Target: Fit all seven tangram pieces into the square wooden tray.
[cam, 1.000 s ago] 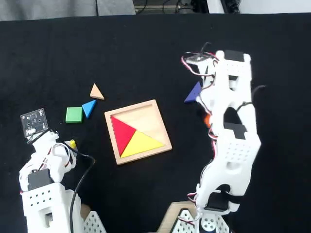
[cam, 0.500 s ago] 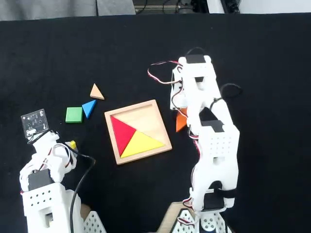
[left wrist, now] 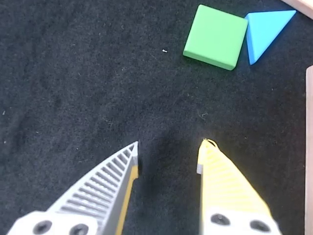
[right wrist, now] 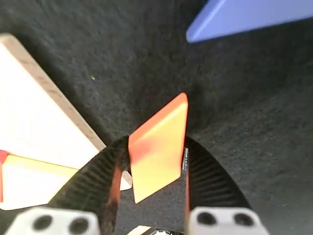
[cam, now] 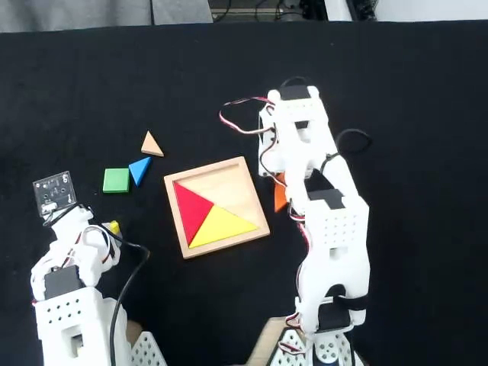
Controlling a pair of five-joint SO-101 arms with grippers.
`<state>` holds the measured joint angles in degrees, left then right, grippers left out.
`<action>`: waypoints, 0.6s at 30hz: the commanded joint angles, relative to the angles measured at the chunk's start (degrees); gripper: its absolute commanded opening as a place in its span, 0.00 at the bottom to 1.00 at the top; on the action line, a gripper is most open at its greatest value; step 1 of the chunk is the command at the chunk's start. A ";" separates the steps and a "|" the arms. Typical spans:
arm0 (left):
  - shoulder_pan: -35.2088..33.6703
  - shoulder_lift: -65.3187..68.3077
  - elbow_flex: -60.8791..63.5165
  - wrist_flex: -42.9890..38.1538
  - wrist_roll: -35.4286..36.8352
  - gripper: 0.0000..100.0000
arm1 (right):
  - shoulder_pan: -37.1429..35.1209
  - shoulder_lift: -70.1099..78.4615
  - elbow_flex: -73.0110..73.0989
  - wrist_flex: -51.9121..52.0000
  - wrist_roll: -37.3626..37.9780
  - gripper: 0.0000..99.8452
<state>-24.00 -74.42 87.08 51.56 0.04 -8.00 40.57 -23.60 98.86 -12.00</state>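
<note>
The square wooden tray (cam: 207, 168) lies mid-table with a red triangle (cam: 191, 210) and a yellow triangle (cam: 219, 226) inside. My right gripper (right wrist: 156, 143) is shut on an orange parallelogram (right wrist: 159, 149), held just off the tray's right edge (right wrist: 62, 105); from above the orange piece (cam: 280, 195) pokes out under that arm. A violet-blue triangle (right wrist: 252, 17) lies on the cloth beyond it. Left of the tray sit a tan triangle (cam: 151, 144), a green square (cam: 116, 181) and a light-blue triangle (cam: 139, 169). My left gripper (left wrist: 168, 148) is open over bare cloth, short of the green square (left wrist: 215, 36) and blue triangle (left wrist: 266, 27).
Black cloth covers the whole table. The right arm's white body (cam: 332, 229) stretches from the front edge up past the tray's right side. A small marker card (cam: 52, 191) sits on the left arm near the front left.
The right arm has swung left from the violet-blue triangle's spot to the tray's right edge, carrying the orange piece. The left arm has not moved.
</note>
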 commanded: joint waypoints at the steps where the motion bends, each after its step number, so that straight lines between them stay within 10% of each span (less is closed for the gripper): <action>1: 0.04 -0.44 -0.48 -0.88 -0.35 0.21 | -0.53 -4.62 -3.21 2.29 0.53 0.12; 9: 0.57 -0.44 -0.40 -0.88 -0.44 0.21 | 2.20 -10.33 5.49 2.20 0.70 0.12; 18: 1.98 -0.44 -0.31 -0.62 -0.53 0.21 | 9.32 -19.21 10.59 2.37 27.25 0.12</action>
<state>-22.86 -74.42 87.08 51.56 -0.13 -0.62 30.64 -16.48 98.95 3.82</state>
